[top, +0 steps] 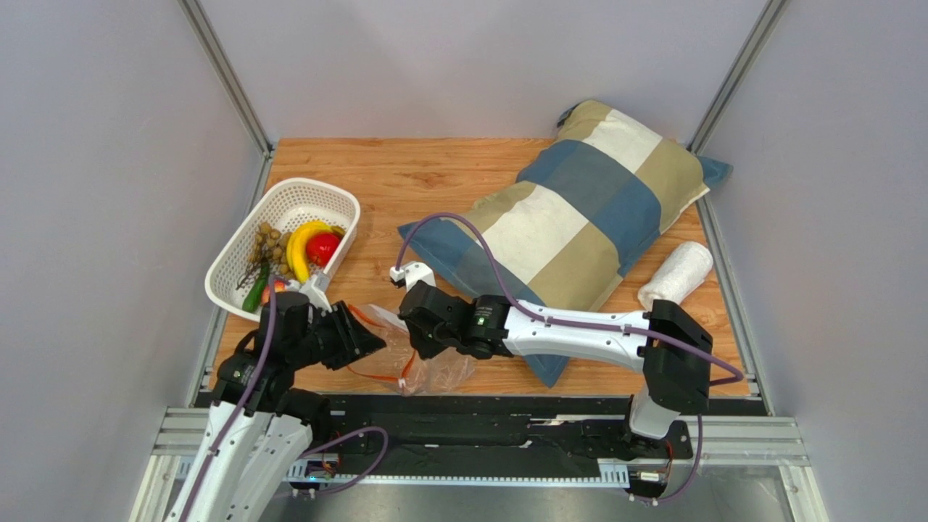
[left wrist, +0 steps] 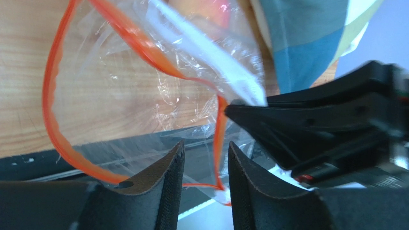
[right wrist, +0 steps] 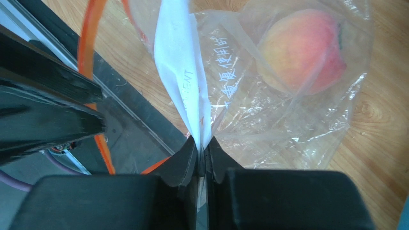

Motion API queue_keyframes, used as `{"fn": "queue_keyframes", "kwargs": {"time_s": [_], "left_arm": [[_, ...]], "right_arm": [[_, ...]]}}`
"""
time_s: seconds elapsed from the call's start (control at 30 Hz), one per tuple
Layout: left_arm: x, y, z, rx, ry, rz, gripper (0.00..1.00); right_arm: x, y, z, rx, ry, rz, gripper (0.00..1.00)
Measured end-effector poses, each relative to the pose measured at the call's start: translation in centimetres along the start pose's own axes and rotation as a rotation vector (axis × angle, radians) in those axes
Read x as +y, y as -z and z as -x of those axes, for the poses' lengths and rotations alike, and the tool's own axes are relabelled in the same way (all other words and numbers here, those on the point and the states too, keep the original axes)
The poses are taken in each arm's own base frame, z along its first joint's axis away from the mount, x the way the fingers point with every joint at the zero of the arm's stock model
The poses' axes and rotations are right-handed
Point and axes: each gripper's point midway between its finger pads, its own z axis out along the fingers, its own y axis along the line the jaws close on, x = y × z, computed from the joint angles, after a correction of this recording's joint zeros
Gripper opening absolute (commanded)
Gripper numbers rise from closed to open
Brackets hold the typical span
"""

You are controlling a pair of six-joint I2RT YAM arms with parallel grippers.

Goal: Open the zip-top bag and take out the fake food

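The zip-top bag lies at the table's near edge between my two grippers, and its orange-red zipper strip gapes in a wide loop. Inside the bag rests a peach. My right gripper is shut on the bag's clear plastic and white label. My left gripper stands partly open, with a corner of the zipper strip and the plastic loose beyond its fingers. More fake food, a banana, a red apple, grapes and a green vegetable, lies in the white basket.
A large checked pillow covers the right half of the table, just behind the right arm. A white roll lies at the right edge. The black base rail runs right under the bag's near side.
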Motion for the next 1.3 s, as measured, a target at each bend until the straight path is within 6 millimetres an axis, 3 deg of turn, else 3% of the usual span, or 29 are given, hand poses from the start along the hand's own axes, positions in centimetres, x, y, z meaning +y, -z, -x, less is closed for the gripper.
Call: {"fn": "queue_keyframes", "kwargs": {"time_s": [0.23,0.43,0.5,0.67,0.73,0.77,0.83,0.87,1.0,1.2,1.3], "left_arm": [[1.0,-1.5,-1.3,0.024,0.077,-0.020,0.31],[2.5,-4.4,-1.6,0.075,0.147,0.035,0.28],[3.0,-5.1,-1.1,0.073,0.152,0.068,0.31],[2.8,-6.3,0.8,0.014,0.137,0.069,0.51],[2.5,-7.0,1.6,-0.007,0.133,0.050,0.54],[2.5,-7.3,1.7,-0.006,0.133,0.050,0.55],[2.6,-8.1,2.0,-0.001,0.135,0.056,0.56],[2.7,-8.4,2.0,0.005,0.137,0.062,0.56],[3.0,-8.9,2.0,0.007,0.128,0.066,0.59],[2.7,-8.8,2.1,-0.007,0.094,0.028,0.59],[2.2,-8.9,2.1,0.001,0.070,0.000,0.59]], "right_arm": [[-0.1,0.2,1.1,-0.005,-0.049,0.022,0.00],[0.8,1.0,2.0,-0.022,-0.097,0.093,0.00],[1.1,1.6,2.1,-0.029,-0.107,0.116,0.00],[2.4,2.3,2.5,-0.036,-0.146,0.202,0.01],[2.9,2.3,2.4,-0.032,-0.161,0.235,0.08],[2.9,2.2,2.3,-0.028,-0.169,0.245,0.24],[2.9,2.0,2.0,-0.017,-0.185,0.259,0.39],[2.7,1.9,1.7,-0.008,-0.192,0.264,0.55],[1.1,1.9,1.0,0.006,-0.228,0.254,0.71],[-2.2,5.1,3.1,-0.091,-0.277,0.227,0.70],[-3.1,7.0,4.1,-0.155,-0.276,0.211,0.52]]}}
